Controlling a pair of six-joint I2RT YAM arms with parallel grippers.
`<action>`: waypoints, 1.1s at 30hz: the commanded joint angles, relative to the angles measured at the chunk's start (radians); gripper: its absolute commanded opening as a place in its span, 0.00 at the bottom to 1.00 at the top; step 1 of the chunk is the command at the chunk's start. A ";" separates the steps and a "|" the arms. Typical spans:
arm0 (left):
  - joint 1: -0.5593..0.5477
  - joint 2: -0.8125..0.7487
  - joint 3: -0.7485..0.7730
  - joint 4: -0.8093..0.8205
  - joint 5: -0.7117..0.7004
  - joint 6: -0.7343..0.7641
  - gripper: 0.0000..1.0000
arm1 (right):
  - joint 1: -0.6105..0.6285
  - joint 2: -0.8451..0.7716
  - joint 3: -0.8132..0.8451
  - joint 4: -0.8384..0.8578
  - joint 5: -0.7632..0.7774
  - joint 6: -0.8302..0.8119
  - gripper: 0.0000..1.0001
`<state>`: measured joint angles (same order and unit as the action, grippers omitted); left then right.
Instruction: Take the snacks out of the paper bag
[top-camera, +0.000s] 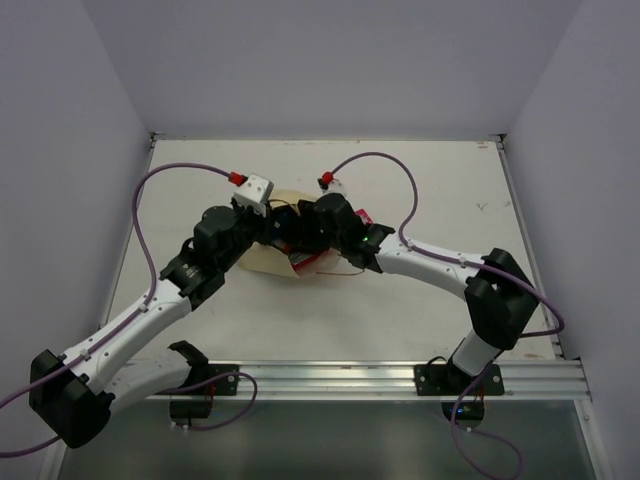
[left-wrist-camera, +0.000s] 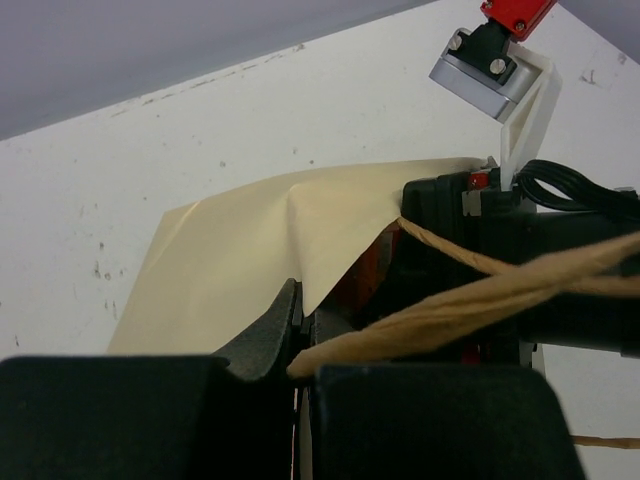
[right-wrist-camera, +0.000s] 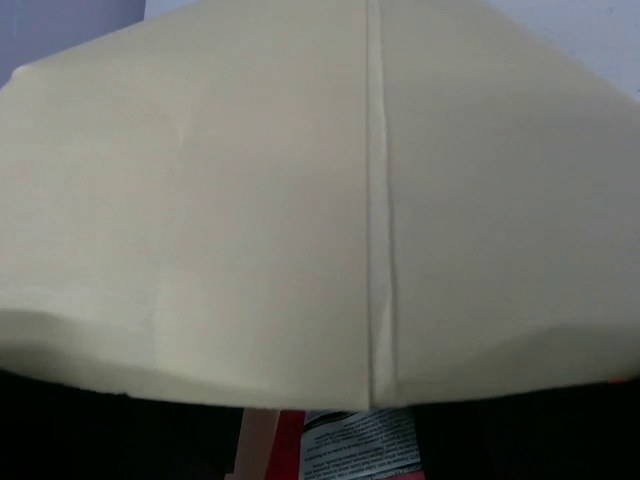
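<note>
- Tan paper bag (top-camera: 262, 262) lies mid-table (top-camera: 430, 190), mostly covered by both arms from overhead. The left gripper (top-camera: 272, 225) sits at its mouth. The right gripper (top-camera: 300, 235) reaches in, and its jaws are about half open, though I can't tell whether they're moving.
- Left wrist view: the left gripper is clamped on the bag's rim, holding the paper up like a tent. A twisted paper handle (left-wrist-camera: 450, 300) trails across, and a red packet (left-wrist-camera: 368, 278) shows inside.
- Right wrist view: inside the bag, with the seam overhead, the packet's red-and-white end lies just below. Its small print is too blurred to read, and no brand is legible.
- I'd judge the bag light, thin and easily creased, apt to slide unless pinned. The packet looks light, crinkly and slick, best pinched at a flat sealed edge.
</note>
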<state>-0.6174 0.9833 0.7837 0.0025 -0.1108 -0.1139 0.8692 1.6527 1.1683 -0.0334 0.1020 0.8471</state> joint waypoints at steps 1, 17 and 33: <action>-0.010 0.006 0.035 0.030 0.039 -0.038 0.00 | 0.002 0.032 0.025 0.072 0.028 0.084 0.58; -0.010 0.064 0.109 -0.039 -0.185 0.020 0.00 | 0.004 -0.154 -0.053 0.110 0.062 0.018 0.00; -0.008 0.201 0.198 -0.019 -0.394 0.241 0.00 | -0.070 -0.533 0.183 -0.267 0.041 -0.250 0.00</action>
<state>-0.6262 1.1763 0.9478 -0.0380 -0.4507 0.0563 0.8417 1.2083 1.2518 -0.2359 0.1280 0.6949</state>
